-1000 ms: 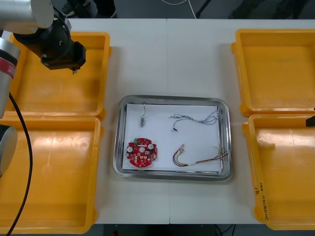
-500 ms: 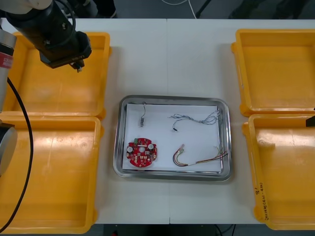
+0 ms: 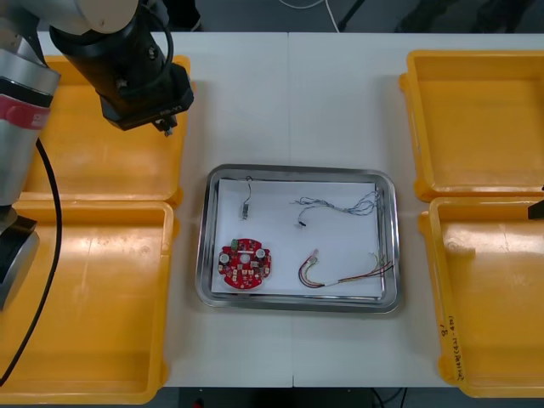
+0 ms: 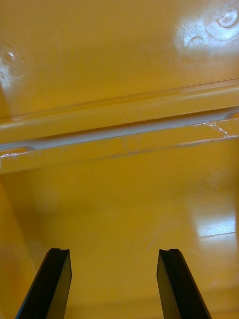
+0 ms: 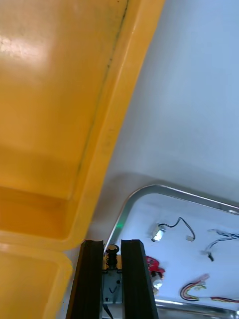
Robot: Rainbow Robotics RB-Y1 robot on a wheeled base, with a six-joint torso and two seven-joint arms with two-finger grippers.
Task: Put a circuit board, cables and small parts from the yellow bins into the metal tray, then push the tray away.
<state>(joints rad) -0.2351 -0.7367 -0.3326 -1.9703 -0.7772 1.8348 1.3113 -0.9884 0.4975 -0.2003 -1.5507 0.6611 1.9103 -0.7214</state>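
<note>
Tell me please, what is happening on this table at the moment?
The left gripper is shut on a small metal part. It hangs at the inner rim of the far left yellow bin, not yet over the metal tray. The tray already holds a red circuit board, a blue and white cable, a red and yellow cable and a small metal part with a thin dark wire. The right gripper hangs open over a right yellow bin. The tray is not yet pushed away.
</note>
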